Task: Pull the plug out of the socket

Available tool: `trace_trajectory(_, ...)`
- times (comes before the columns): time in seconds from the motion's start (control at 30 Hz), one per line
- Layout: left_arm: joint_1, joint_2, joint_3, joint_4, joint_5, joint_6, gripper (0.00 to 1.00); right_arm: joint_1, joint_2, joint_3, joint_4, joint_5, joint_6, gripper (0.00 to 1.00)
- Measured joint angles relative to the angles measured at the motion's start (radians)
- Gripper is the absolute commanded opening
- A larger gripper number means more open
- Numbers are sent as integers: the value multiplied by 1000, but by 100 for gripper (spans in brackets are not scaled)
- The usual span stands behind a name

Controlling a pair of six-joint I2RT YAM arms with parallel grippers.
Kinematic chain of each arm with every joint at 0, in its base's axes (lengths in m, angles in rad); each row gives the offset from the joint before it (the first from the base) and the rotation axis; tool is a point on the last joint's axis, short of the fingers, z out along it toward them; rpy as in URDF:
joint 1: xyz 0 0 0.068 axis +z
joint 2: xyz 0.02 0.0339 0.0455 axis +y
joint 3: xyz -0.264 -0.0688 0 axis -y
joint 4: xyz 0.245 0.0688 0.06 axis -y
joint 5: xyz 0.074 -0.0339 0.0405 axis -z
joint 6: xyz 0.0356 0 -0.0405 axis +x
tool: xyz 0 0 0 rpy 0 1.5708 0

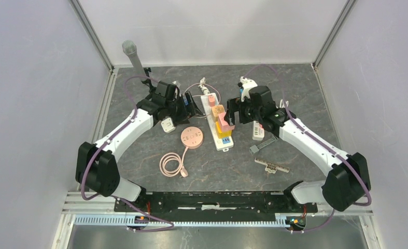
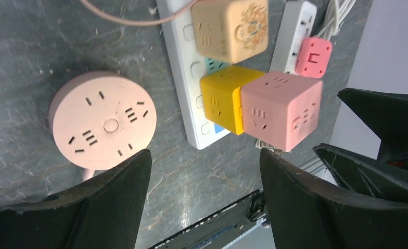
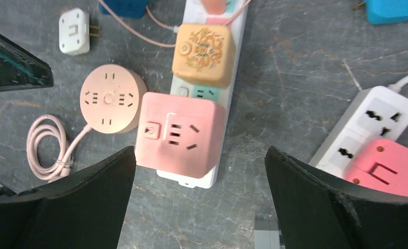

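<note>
A white power strip (image 1: 215, 136) lies mid-table. A tan cube adapter (image 1: 217, 110) is plugged into it, and so is a yellow cube (image 2: 221, 98) with a pink cube plug (image 1: 225, 122) stacked on it. In the right wrist view the pink cube (image 3: 181, 135) hides the yellow one and sits just ahead of my fingertips. My right gripper (image 3: 200, 171) is open above it, not touching. My left gripper (image 2: 204, 171) is open and empty, just left of the strip (image 2: 183, 67), with the pink cube (image 2: 282, 110) to its upper right.
A round pink socket (image 1: 192, 138) with a coiled cord lies left of the strip. A second white strip (image 3: 365, 122) carrying a pink-red adapter (image 3: 388, 163) lies right. A small white plug (image 1: 167, 125), blue adapters, grey parts (image 1: 272, 165) and an upright grey cylinder (image 1: 133, 54) are around.
</note>
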Motion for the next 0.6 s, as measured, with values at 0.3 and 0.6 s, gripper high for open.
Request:
trace_trajectory(0.3,0,-2,-84,64,75,-74,74,175,127,107,-83,177,0,97)
trace_trajectory(0.6,-5,2,-129,135,151,-124,73,219,214,180,-170,304,16,83)
